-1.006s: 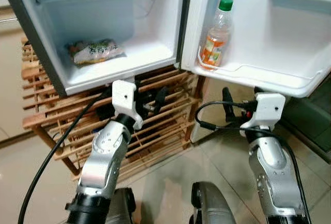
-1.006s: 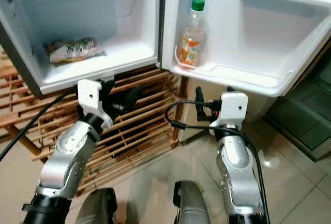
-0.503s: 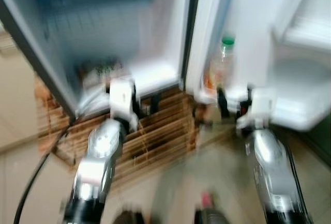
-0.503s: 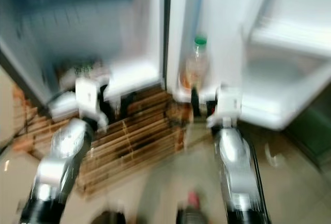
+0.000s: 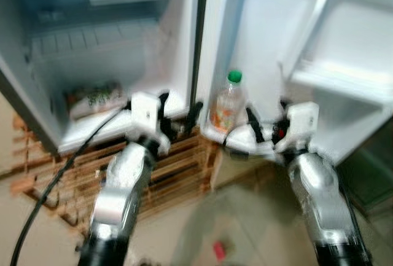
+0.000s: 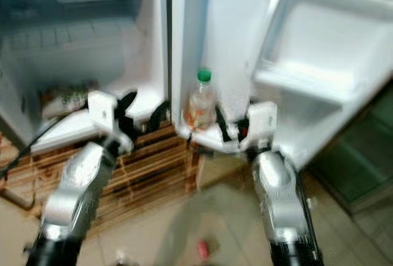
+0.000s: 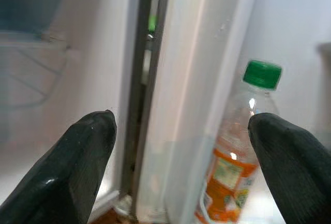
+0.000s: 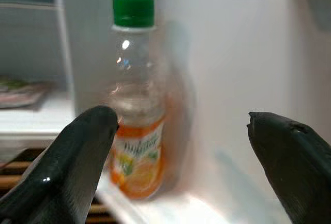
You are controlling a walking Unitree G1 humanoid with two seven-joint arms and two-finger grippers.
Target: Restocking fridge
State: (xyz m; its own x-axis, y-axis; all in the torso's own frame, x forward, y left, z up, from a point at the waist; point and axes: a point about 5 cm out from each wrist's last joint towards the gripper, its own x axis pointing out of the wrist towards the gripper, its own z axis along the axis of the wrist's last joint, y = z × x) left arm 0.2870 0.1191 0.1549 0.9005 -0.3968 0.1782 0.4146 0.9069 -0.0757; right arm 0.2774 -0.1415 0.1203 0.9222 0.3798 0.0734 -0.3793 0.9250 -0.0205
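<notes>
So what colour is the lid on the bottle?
Green. The bottle has a green lid, clearest in the right wrist view.

Right gripper [image 8: 181,157] wide apart, nothing between the fingers [image 8: 62,167]. Ahead: clear bottle [image 8: 135,100] with green cap [image 8: 133,10] and orange label, upright on the white fridge door shelf [image 8: 207,208], near the door's inner wall [image 8: 232,69]. One finger overlaps the bottle's lower side; contact unclear. Beyond it, a flat packet [image 8: 20,90] lies on the fridge floor. Wooden slats [image 8: 15,169] below. Slightly blurred.
</notes>
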